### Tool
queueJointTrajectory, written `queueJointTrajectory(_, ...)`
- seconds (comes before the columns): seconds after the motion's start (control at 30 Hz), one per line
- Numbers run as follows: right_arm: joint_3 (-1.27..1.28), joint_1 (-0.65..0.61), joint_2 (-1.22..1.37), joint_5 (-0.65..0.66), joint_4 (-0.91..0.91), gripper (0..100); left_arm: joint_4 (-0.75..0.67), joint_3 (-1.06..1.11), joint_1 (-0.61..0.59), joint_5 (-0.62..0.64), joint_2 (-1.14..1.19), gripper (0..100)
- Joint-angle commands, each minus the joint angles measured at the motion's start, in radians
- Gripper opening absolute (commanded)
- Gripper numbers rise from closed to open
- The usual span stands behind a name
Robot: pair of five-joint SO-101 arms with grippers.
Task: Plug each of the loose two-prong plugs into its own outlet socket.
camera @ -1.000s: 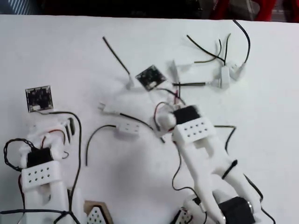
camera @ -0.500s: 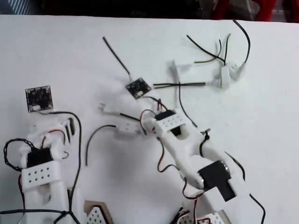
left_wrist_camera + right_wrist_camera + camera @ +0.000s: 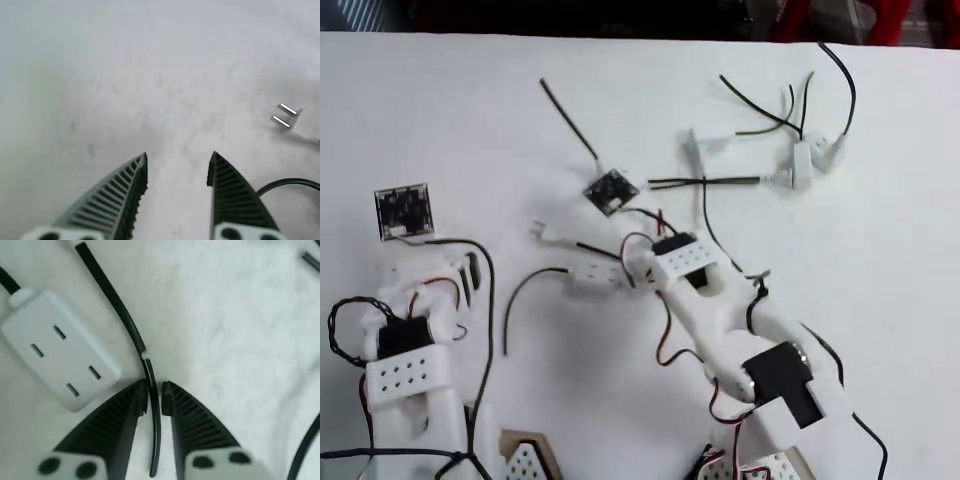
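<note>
The block (image 3: 60,352) lies flat on the table (image 3: 900,280), just beside the right gripper (image 3: 154,387). Its four slots, in two pairs, are bare. A far block (image 3: 802,158) lies well beyond those jaws. Whether anything sits in its slots cannot be told.

The right jaws, black, are pressed in on a black cord (image 3: 125,315). It runs between their tips and on past the block's edge, near it but apart.

The left gripper (image 3: 177,160) has its grey jaws spread, with bare table between them. Beyond their tips and off to one side lies a plug (image 3: 286,116), its two prongs showing, touching neither jaw. A second cord (image 3: 287,184) curves in near the jaw on that same side.

Counted from the high view, there are two blocks and four plugs that can be made out. One is the plug ahead of the left jaws. A second plug (image 3: 597,178) lies just beyond the right arm's wrist. A third plug (image 3: 778,180) and a fourth plug (image 3: 835,148) lie against the far block, one on each side. A white piece (image 3: 692,150) lies between the second and third plugs; what it is cannot be told.
</note>
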Motion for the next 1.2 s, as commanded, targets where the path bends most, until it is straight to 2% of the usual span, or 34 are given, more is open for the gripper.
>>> queueJointTrajectory(0.0,-0.011,0.004,-0.001,0.018,0.028,1.5,-0.020,-0.003,-0.001,0.005,-0.024,21)
queueJointTrajectory(0.23,-0.012,0.105,-0.117,0.095,0.041,1.7,-0.020,-0.003,-0.001,0.005,-0.024,21)
queueJointTrajectory(0.57,-0.012,0.237,-0.507,0.097,0.274,1.7,-0.020,-0.003,0.001,0.005,-0.024,21)
queueJointTrajectory(0.97,-0.015,0.473,-0.960,0.098,0.535,1.7,-0.020,-0.003,0.019,0.003,-0.024,21)
queueJointTrajectory(1.03,-0.011,0.470,-1.006,0.098,0.549,1.7,-0.020,-0.002,0.030,0.002,-0.024,21)
queueJointTrajectory(1.17,0.046,0.371,-1.015,0.075,0.539,1.8,-0.020,-0.002,0.030,0.000,-0.024,21)
